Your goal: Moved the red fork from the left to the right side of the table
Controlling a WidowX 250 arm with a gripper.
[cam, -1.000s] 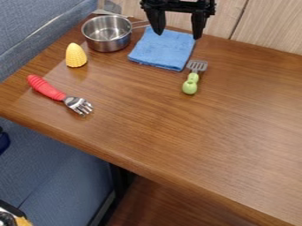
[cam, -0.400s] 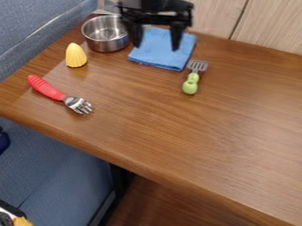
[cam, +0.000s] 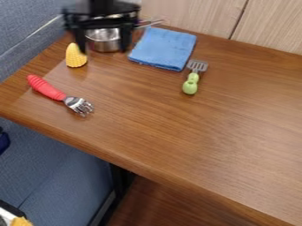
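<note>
- Two fingers of the black gripper (cam: pixel 103 51) stand wide apart with nothing between them that they grasp; the gripper hangs left of the blue cloth (cam: pixel 163 48), presumably spread so as to admit a thick handle.
- The red fork (cam: pixel 48 89), the piece to be moved, lies free on the left part of the table (cam: pixel 194 137), left of the cloth and nearer the camera. It rests slantwise, handle outward and metal tines toward the middle; the bulky handle probably offers the surer hold.
- The yellow corn (cam: pixel 75 61) stands left of the cloth, pointed end up, apparently balanced on its broad base.
- The metal pan (cam: pixel 104 44) sits just left of the cloth, its flat bottom likely keeping it steady.
- The green spatula (cam: pixel 191 83) lies just beyond the cloth's near right corner, blade toward the wall; the table to the right of both seems the natural destination.
- Hidden: the gripper covers much of the pan's rim and overlaps the tip of the corn, so its height above them cannot be judged.
- Cut off: the arm, by the top edge, left of the cloth.
- Hard to make out: the fork's separate tines, where bright reflections merge, and the gripper's finer parts.
</note>
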